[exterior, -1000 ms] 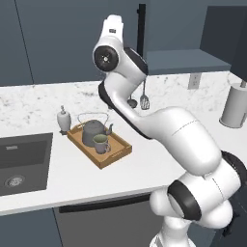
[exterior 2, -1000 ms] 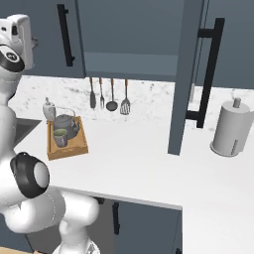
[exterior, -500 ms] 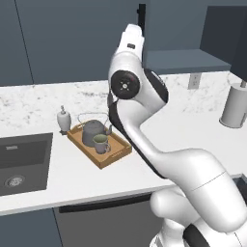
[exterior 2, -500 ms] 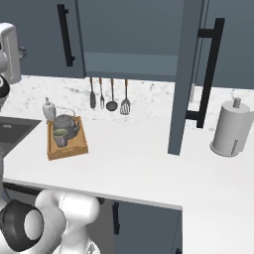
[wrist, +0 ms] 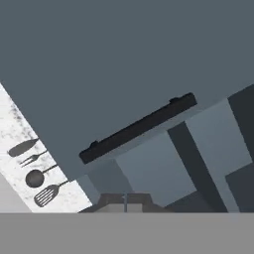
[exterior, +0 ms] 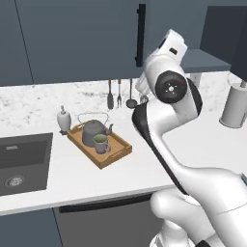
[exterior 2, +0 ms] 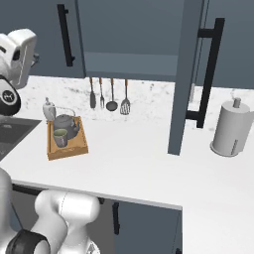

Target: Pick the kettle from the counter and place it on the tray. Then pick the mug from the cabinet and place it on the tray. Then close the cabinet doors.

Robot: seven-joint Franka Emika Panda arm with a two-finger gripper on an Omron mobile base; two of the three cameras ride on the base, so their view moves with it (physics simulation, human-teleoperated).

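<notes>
Arm swung right (fingers (wrist: pixel 125 199) together) toward cabinet door (wrist: pixel 114 74).

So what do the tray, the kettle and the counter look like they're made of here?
The tray looks like light-brown wood with a matt finish, going by its even warm colour. The kettle looks like dark grey metal, faintly glossy, with a thin wire handle. The counter looks like white marble or an imitation, with grey speckling along the back; a render can't settle which.

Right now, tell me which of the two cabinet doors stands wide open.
The right door, nearest the pale grey cylinder: it juts out over the counter, baring the shelf. The left door lies flat, shut or nearly so.
</notes>
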